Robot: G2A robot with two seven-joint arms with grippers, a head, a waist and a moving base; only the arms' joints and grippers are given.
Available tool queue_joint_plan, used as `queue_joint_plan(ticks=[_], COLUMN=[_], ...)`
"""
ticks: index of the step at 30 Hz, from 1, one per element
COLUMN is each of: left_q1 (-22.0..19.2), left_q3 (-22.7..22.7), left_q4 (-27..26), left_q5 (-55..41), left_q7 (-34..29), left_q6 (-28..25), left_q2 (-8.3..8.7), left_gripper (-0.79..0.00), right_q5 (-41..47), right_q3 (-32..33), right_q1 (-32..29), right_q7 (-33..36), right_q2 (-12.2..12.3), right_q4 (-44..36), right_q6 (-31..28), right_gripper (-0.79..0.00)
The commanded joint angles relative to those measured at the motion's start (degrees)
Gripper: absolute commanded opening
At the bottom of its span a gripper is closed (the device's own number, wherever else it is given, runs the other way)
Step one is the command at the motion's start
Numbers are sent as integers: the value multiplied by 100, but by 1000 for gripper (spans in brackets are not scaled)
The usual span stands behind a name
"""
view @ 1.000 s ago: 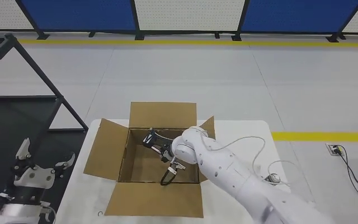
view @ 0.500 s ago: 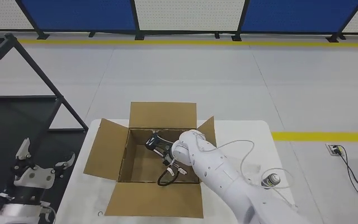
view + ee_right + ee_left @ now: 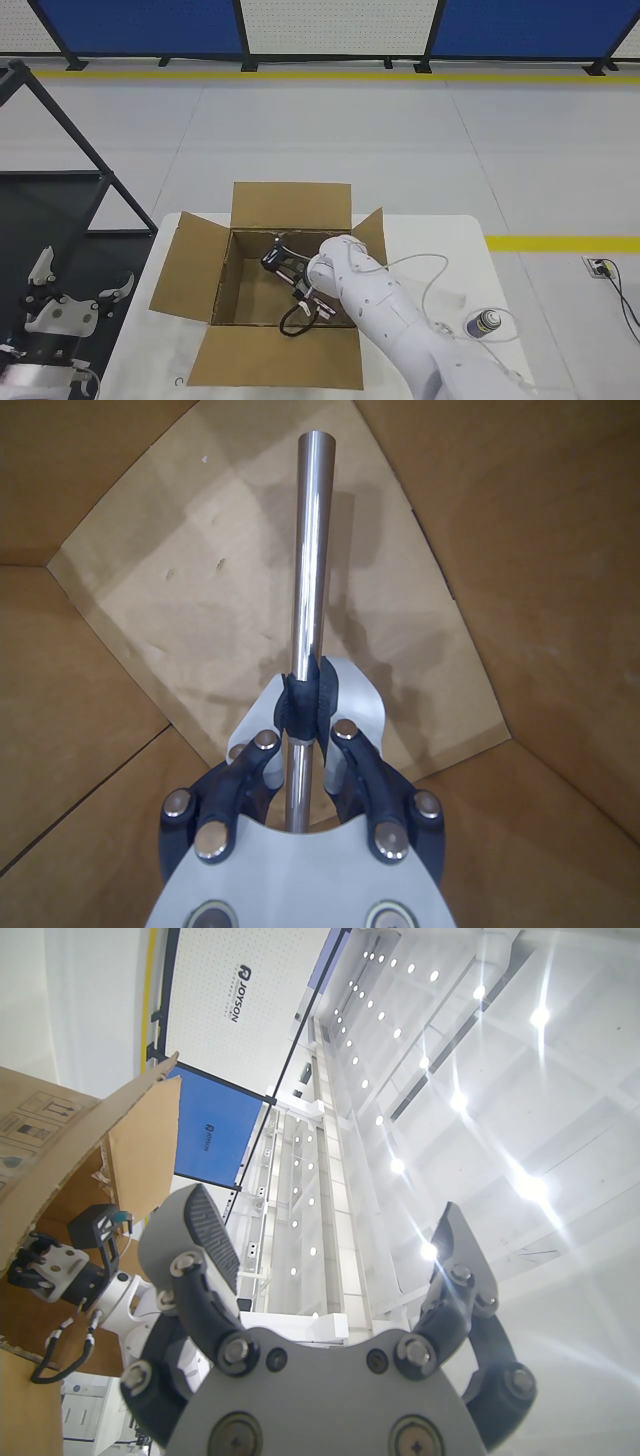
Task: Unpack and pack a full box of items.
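The metal tube (image 3: 311, 550) is held inside the cardboard box (image 3: 290, 205), at the centre of the top view. It is clamped between the right fingers (image 3: 330, 690), which are closed narrowly around it. Its long end is pointed out over the box floor, roughly level. Whether its tip is touching the floor cannot be told.

The left fingers (image 3: 210, 1228) are spread wide and hold nothing; they are parked at the lower left of the top view, off the table (image 3: 440, 240).

Risks, as judged:
1. The tube is polished and mirror-smooth, so it could slide lengthwise through the 2 pads.
2. If the tube is lowered further, its tip could be driven into the floor and levered in the grip.
3. The black cable loop (image 3: 295, 322) hanging from the wrist could be snagged on the box's near wall.
4. The box is light and could be dragged across the table.

Materials: the tube is round and straight, the cardboard is matte brown, creased and scuffed with 4 flaps folded out, and the pads are black and ribbed.
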Motion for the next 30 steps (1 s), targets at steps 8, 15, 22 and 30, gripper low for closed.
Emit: queue_joint_plan(ticks=[8,15,22,30], left_q1=[0,0,0,0], left_q3=[0,0,0,0], left_q4=[0,0,0,0], left_q5=[0,0,0,0], left_q7=[0,0,0,0], left_q6=[0,0,0,0], left_q2=[0,0,0,0], left_gripper=[0,0,0,0], right_q5=[-13,-40,-22,-173], right_q3=[92,162,282,360], right_q1=[-15,0,130,241], right_q7=[-34,-88,-506,-993], right_q2=[-80,-105,-69,31], right_q4=[229,275,274,140], right_q6=[-47,-86,-314,-503], right_gripper=[-446,-345,-406,-397])
